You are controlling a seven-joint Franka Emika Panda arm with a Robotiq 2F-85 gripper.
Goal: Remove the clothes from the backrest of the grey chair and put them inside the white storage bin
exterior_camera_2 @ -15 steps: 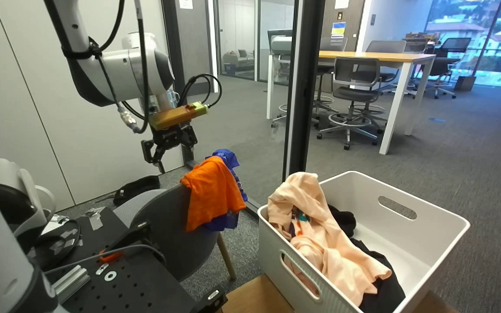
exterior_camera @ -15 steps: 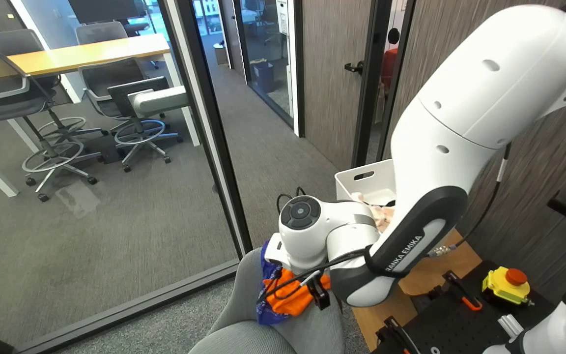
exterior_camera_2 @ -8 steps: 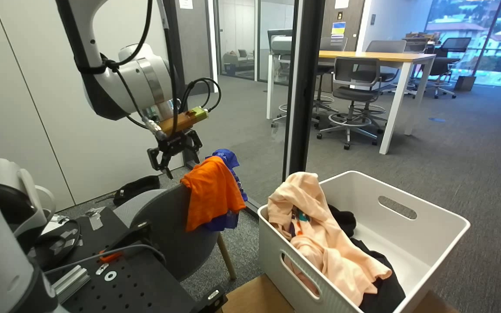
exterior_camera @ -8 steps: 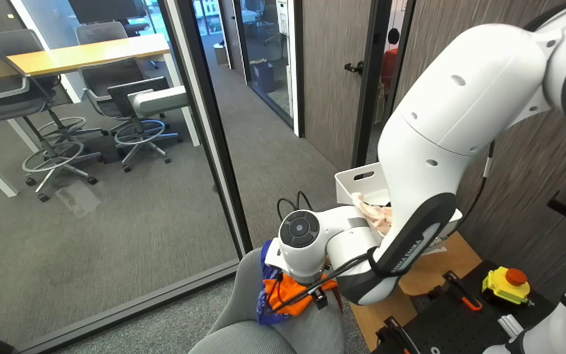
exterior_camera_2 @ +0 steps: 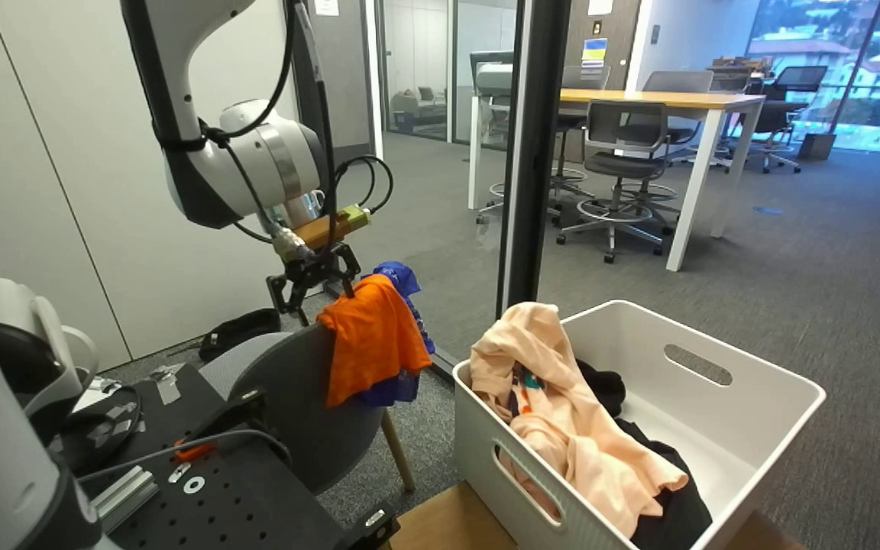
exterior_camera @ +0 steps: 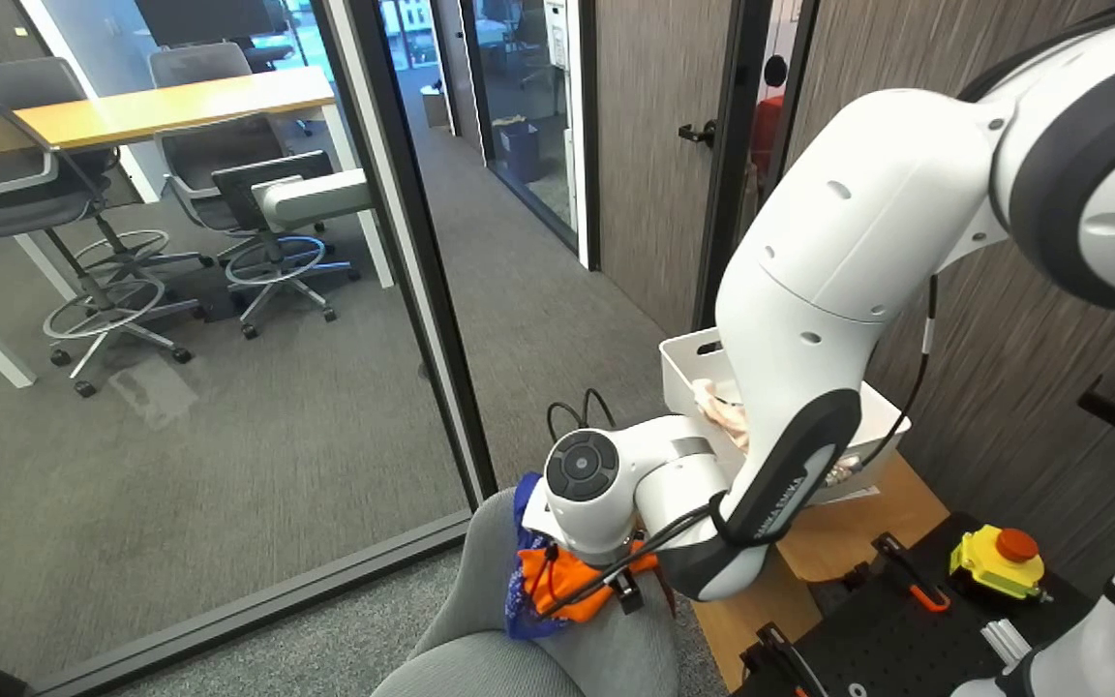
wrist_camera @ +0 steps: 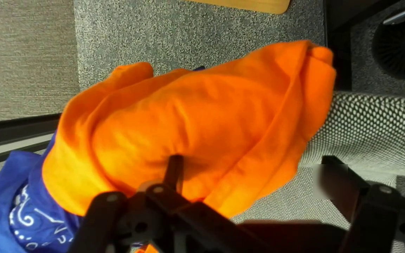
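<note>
Black pegboard [exterior_camera_2: 241,504] near grey chair [exterior_camera_2: 318,428]

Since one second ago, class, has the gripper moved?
Yes: judged against the grey chair in an exterior view, the gripper has come down, nearer the orange cloth.

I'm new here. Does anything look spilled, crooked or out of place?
Nothing looks spilled or broken. One untidy spot: in an exterior view, the peach cloth is bunched at a corner of the white storage bin, hiding part of its rim, as if dropped in, not folded.
</note>
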